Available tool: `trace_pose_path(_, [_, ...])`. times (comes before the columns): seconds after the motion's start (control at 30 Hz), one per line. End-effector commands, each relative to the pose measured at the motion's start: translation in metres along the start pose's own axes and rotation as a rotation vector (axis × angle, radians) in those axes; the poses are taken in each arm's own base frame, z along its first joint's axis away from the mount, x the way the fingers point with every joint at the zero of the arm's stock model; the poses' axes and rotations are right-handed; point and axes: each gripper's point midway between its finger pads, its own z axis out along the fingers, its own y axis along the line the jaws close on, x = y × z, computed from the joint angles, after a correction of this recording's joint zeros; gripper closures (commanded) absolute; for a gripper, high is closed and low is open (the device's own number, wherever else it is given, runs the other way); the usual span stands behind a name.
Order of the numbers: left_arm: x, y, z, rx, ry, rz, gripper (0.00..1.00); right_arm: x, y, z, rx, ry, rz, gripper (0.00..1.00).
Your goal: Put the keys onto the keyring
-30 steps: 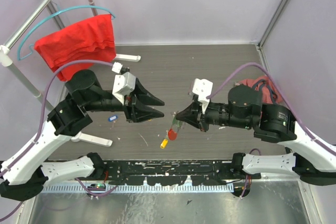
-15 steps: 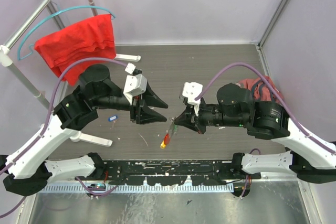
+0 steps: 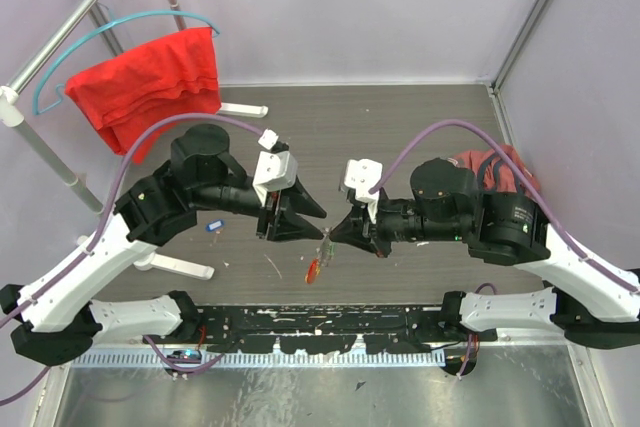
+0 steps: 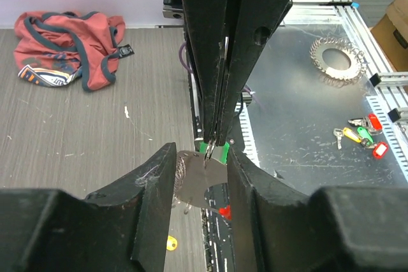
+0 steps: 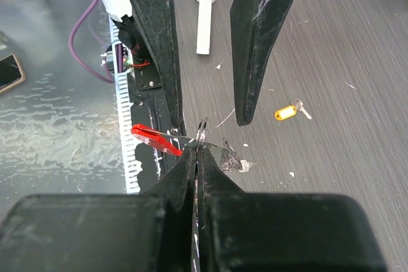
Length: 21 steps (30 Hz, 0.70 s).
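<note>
My right gripper (image 5: 196,148) is shut on the keyring and holds it above the table. The keyring's red bar (image 5: 156,139) sticks out to the left and its thin metal loop (image 5: 220,151) to the right, with a small key hanging from it. In the top view the red bar (image 3: 315,268) hangs below the right gripper (image 3: 338,230). My left gripper (image 3: 320,224) is open, its jaws either side of the metal loop (image 4: 197,179). A green tag (image 4: 224,151) shows at the right fingertips. A yellow-tagged key (image 5: 288,113) lies on the table, and a blue-tagged key (image 3: 213,226) lies to the left.
A red cloth (image 3: 150,82) hangs on a hanger at the back left. A crumpled reddish garment (image 3: 495,167) lies at the right. White stand feet (image 3: 175,265) lie by the left arm. Several more tagged keys (image 4: 358,136) lie on the metal surface.
Both arms have closed in on each other: the left gripper moved right, the right gripper moved left with the keyring. The keyring's loop now sits between the open left jaws.
</note>
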Motion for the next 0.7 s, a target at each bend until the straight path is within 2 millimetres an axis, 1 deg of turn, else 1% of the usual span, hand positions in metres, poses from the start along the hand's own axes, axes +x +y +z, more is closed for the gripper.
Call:
trace_pose_path(0.0, [-0.0121, -0.0036, -0.0021, 0.0, -0.016, 0.035, 0.58, -0.0347, 0.0045, -0.0066, -0.021, -0.118, -0.033, 0.99])
trace_pose_path(0.1, [-0.0093, -0.0048, -0.0004, 0.009, -0.005, 0.035, 0.65, -0.0385, 0.0048, -0.0074, -0.023, -0.13, -0.034, 0.99])
trace_pose_path(0.27, [-0.0049, -0.0059, 0.001, 0.013, 0.011, 0.031, 0.67, -0.0412, 0.0048, -0.0086, -0.021, -0.141, -0.038, 0.99])
trace_pose_path(0.33, [-0.0044, -0.0061, 0.0012, 0.014, 0.013, 0.031, 0.71, -0.0411, 0.0042, -0.0083, -0.018, -0.141, -0.038, 0.99])
trace_pose_path(0.5, [-0.0065, -0.0055, 0.0013, 0.011, 0.01, 0.036, 0.86, -0.0388, 0.0025, -0.0058, -0.011, -0.132, -0.036, 0.99])
trace_pose_path(0.53, [-0.0068, -0.0057, 0.0016, 0.012, 0.01, 0.036, 0.9, -0.0379, 0.0022, -0.0051, -0.009, -0.129, -0.036, 0.99])
trace_pose_path(0.57, [-0.0078, -0.0059, 0.0012, 0.012, 0.008, 0.039, 0.96, -0.0377, 0.0011, -0.005, -0.003, -0.128, -0.033, 0.99])
trace_pose_path(0.6, [-0.0082, -0.0065, 0.0011, 0.013, 0.006, 0.04, 0.99, -0.0374, -0.0002, -0.005, 0.004, -0.128, -0.032, 0.99])
trace_pose_path(0.67, [-0.0103, -0.0064, -0.0004, 0.007, -0.001, 0.046, 1.0, -0.0399, -0.0029, -0.0066, 0.023, -0.139, -0.023, 0.99])
